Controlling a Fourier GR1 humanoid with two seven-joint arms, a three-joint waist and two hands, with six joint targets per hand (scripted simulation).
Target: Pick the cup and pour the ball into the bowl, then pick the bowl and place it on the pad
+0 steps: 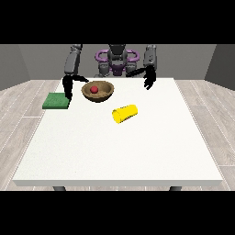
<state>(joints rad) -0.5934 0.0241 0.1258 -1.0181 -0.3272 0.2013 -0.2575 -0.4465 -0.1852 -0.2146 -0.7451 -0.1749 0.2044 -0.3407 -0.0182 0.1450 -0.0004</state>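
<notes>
1. Lying on its side mid-table, the yellow cup [125, 113] points its mouth to the near left.
2. Red ball [94, 89] sits in the wooden bowl [97, 91], far left.
3. Green pad [56, 101] lies left of the bowl.
4. Hand at the view's left [68, 90] hangs between pad and bowl; fingers unclear.
5. Hand at the view's right [149, 79] hovers with fingers spread, holding nothing.

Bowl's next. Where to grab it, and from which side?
Probably the bowl rim on the side facing the green pad: it sits upright with the red ball inside, and the hand at the view's left hangs between bowl and pad.
</notes>
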